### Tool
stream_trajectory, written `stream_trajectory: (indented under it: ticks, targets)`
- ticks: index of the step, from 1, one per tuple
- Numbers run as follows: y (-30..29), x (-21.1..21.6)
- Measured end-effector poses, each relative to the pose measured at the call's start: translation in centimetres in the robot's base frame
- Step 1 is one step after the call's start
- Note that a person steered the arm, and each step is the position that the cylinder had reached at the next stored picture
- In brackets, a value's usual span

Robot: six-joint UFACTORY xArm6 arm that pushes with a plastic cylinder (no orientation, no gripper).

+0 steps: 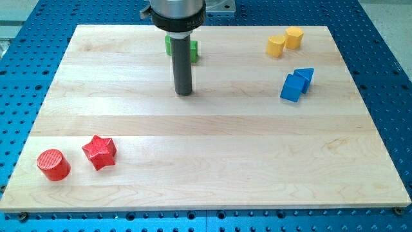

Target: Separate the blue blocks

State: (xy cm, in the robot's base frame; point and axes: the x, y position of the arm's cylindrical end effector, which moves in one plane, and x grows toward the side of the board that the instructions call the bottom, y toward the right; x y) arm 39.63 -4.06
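Two blue blocks touch each other at the view's right: a blue cube point(291, 87) and, just above and right of it, a blue block point(304, 78) of angular shape. My tip point(185, 93) stands on the board near the view's top middle, well to the left of the blue pair and not touching any block. Two green blocks sit right behind the rod, partly hidden by it.
Two yellow blocks point(277, 46) point(294, 37) touch each other at the view's top right, above the blue pair. A red star point(99, 152) and a red cylinder point(53, 164) lie at the view's bottom left. The wooden board point(206, 180) lies on a blue perforated table.
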Motion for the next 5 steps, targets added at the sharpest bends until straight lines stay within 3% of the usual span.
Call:
stream_trajectory:
  ticks: [5]
  targets:
    - [1.0, -2.5]
